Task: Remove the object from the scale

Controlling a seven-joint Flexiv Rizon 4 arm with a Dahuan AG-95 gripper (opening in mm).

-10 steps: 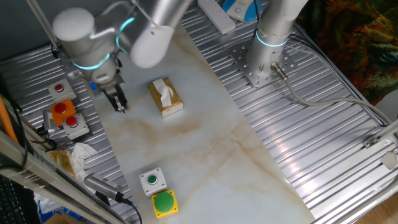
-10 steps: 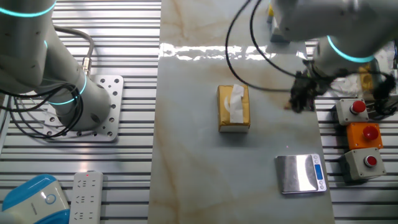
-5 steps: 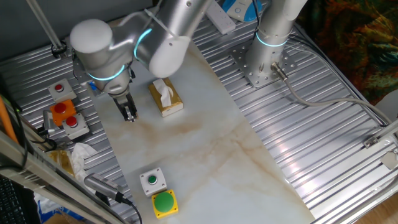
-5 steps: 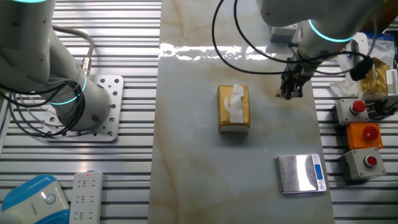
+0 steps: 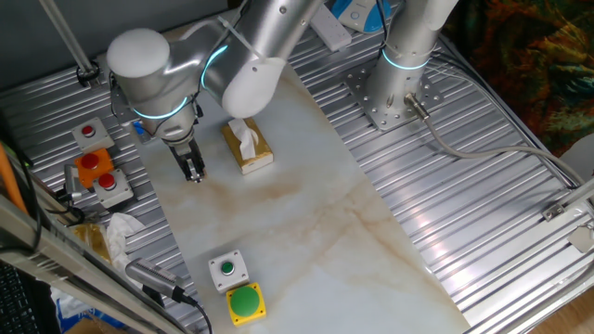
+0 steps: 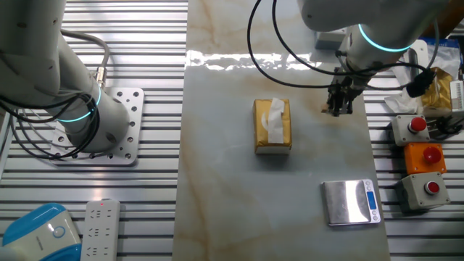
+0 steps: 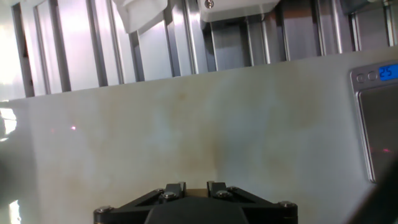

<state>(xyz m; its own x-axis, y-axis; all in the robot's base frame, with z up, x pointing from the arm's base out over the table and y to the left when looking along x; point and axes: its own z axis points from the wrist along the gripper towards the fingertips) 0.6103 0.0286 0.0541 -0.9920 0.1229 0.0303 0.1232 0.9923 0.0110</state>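
Since half a second ago the gripper has shifted. Marble tabletop [image 6: 239,203] lies between ribbed metal panels [image 5: 445,204]. Scale [image 6: 351,202] sits near 1 corner, bare, blue strip toward the button boxes [image 6: 423,156]. Gripper [image 6: 338,109] hangs narrow beside the tissue box [image 6: 272,125]; the object cannot be seen.

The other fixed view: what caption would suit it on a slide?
Gripper low over the marble tabletop beside a tissue box, scale platform bare.
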